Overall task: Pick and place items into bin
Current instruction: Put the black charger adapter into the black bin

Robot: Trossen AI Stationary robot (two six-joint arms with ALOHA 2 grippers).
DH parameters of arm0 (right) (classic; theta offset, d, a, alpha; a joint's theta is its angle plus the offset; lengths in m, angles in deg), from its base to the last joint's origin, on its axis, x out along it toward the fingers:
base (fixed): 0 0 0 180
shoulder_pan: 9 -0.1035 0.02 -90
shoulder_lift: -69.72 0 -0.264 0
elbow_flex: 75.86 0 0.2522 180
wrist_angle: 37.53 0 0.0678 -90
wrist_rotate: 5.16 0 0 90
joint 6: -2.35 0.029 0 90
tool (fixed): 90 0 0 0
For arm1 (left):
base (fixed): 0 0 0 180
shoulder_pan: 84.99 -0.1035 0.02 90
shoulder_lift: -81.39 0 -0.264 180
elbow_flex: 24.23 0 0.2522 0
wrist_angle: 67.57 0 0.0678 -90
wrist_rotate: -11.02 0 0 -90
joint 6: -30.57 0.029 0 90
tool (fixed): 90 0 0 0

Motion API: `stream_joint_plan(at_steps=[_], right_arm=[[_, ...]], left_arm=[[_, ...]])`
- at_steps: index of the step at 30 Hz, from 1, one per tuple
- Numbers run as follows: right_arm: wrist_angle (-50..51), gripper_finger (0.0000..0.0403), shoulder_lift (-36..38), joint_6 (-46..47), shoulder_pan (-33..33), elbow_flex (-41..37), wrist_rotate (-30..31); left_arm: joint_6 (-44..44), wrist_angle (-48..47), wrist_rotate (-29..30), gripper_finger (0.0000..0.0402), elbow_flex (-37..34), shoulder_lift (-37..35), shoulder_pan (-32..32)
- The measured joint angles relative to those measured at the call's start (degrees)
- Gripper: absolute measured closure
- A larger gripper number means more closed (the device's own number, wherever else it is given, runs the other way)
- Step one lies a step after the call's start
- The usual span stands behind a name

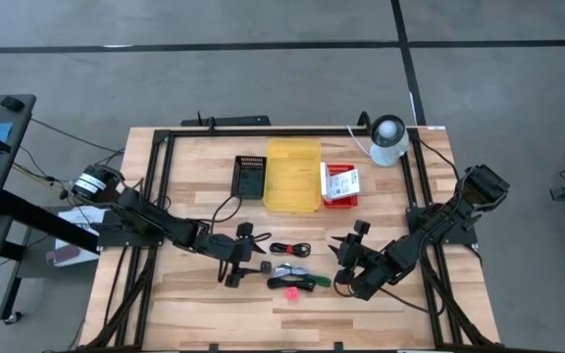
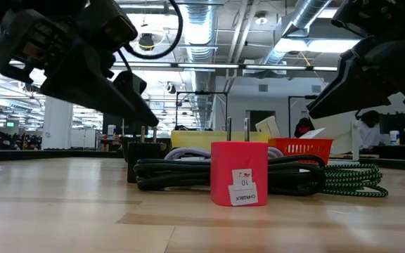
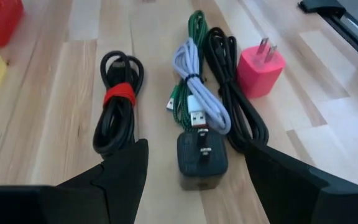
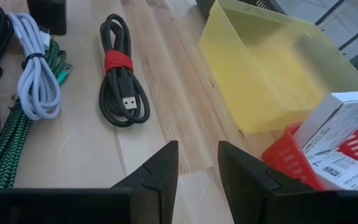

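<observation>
**Left pincer lined up on the black charger, nothing held**

My left gripper (image 3: 194, 186) hangs low over the tabletop's near-middle, fingers spread wide with nothing in them. The black charger block (image 3: 201, 158) sits just ahead of the gap between them. My right gripper (image 4: 197, 171) hovers toward the near right, fingers partly apart, empty. The yellow bin (image 1: 292, 175) stands at the middle of the far edge, well apart from the items.

Handling, as I judge it: the block is rigid and compact, so I should grip its flat sides, clear of the prongs. The black cable with the red tie (image 3: 118, 102) is soft; best taken at the tie. The pink plug (image 3: 261, 70) looks light and smooth.

The low view shows the pink plug's label and upright prongs; the high view shows only a pink speck. The right wrist view shows the bin's empty interior and the red basket (image 4: 344, 158) of boxes.
</observation>
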Motion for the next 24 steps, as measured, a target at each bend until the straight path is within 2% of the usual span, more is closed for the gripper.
stream_joint_plan(at_steps=[24], right_arm=[[0.1,0.0295,0.0,-0.7,0.0,0.0,0.0]], left_arm=[[-0.7,-0.7,1.5,0.0144,0.0,-0.1,0.1]])
